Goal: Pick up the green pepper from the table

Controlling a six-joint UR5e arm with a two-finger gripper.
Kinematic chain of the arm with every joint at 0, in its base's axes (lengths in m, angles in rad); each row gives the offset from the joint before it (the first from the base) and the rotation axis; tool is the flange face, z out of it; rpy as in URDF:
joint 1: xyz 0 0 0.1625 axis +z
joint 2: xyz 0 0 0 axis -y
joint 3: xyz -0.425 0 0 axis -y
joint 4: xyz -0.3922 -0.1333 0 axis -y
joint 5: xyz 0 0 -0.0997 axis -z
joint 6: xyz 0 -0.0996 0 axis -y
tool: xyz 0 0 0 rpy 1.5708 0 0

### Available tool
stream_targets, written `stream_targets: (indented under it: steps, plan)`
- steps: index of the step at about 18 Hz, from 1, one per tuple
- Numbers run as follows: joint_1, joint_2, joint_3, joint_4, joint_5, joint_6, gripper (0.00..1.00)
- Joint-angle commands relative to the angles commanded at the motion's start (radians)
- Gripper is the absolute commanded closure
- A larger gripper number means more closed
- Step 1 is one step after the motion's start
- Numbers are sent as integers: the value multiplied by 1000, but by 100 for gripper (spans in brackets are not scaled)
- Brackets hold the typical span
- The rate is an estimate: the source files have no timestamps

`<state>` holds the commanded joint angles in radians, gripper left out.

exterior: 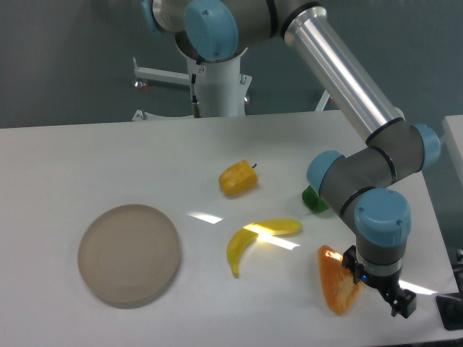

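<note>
I am seeing the green pepper [313, 200] lying on the table [108, 155], mostly hidden behind my arm's wrist, while my gripper [401, 302] is hanging near the front edge, its jaw state unclear to me.

1. Green pepper [313, 199]: one, largely hidden behind the arm's wrist joint; only a small green part shows.
2. Yellow-orange pepper [238, 178]: one.
3. Banana [257, 237]: one, yellow.
4. Orange wedge-shaped item [337, 282]: one; its kind cannot be determined.
5. Round plate [129, 254]: one, beige.
6. Table [87, 166]: one, white.
7. Robot arm [347, 79]: one.
8. Gripper [402, 303]: one seen at the arm's end, only partly in view at the lower right; its fingers cannot be counted.
</note>
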<state>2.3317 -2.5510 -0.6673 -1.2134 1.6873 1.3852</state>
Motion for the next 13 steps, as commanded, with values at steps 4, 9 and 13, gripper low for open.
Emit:
stream_targets:
  steps: [4,9,13]
  plan:
    - [-3,8,-12,0,-6,-5,0]
    - [-5,49,-70,-11,-6,0,0]
    - [9,116,-162,-14,-70,0,0]
